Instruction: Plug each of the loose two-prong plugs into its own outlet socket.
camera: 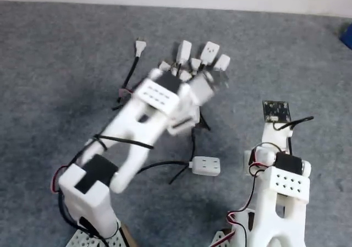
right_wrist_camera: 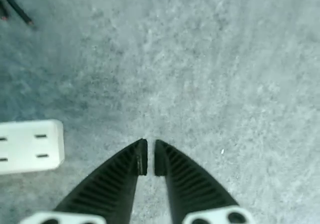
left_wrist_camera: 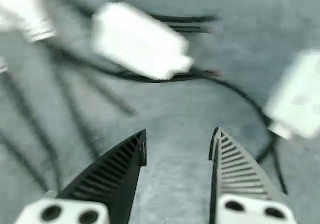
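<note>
Above white plug (left_wrist_camera: 140, 42), apparently: left fingers (left_wrist_camera: 117, 171) apart, empty | right fingers (right_wrist_camera: 117, 176) nearly closed, empty

Brightly and evenly lit from overhead, with no glare. Softly shadowed on the grey table (camera: 49, 65) left of and beneath the left arm (camera: 132, 131) in the high view, more faintly around the right arm (camera: 280, 186). Heavily smeared across the white blocks (left_wrist_camera: 140, 42) and black cords (left_wrist_camera: 235, 92) in the left wrist view, crisper on the left pincer (left_wrist_camera: 180, 134). Clear around the right pincer (right_wrist_camera: 150, 149), slightly softer toward the far table.
</note>
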Robot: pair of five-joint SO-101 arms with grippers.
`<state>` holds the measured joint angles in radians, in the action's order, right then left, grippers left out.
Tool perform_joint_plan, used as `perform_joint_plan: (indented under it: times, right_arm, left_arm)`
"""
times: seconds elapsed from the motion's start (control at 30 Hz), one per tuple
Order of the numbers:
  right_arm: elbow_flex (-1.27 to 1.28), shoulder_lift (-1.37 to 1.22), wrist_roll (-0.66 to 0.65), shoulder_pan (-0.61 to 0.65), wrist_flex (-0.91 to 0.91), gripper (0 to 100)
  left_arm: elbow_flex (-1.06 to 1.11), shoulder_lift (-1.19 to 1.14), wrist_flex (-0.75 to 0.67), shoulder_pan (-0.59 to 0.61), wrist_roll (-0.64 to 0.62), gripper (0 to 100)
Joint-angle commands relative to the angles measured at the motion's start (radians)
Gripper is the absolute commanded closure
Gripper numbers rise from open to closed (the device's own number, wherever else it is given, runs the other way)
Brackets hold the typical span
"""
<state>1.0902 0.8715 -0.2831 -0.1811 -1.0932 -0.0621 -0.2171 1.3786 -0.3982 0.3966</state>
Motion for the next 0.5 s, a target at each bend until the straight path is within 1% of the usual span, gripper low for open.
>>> perform_joint_plan:
  times: [0.0,0.1,0.17,0.3,0.47]
  right_arm:
    - [-0.082,0.013,0.006,0.022,0.007,90.9]
    - [-0.120,0.013,0.006,0.022,0.012,90.7]
    - [-0.157,0.012,0.006,0.028,0.013,90.5]
    - [-0.229,-0.056,0.008,0.111,0.007,90.5]
    - [-0.417,-0.364,0.078,0.232,0.007,90.5]
  left_arm:
    - [-0.059,0.058,0.011,0.097,-0.077,78]
    - [-0.061,0.054,0.005,0.202,-0.181,78]
    - [-0.058,0.053,0.003,0.278,-0.229,78]
    - [-0.056,0.053,0.008,0.383,-0.233,78]
    - [-0.054,0.053,0.012,0.476,-0.235,78]
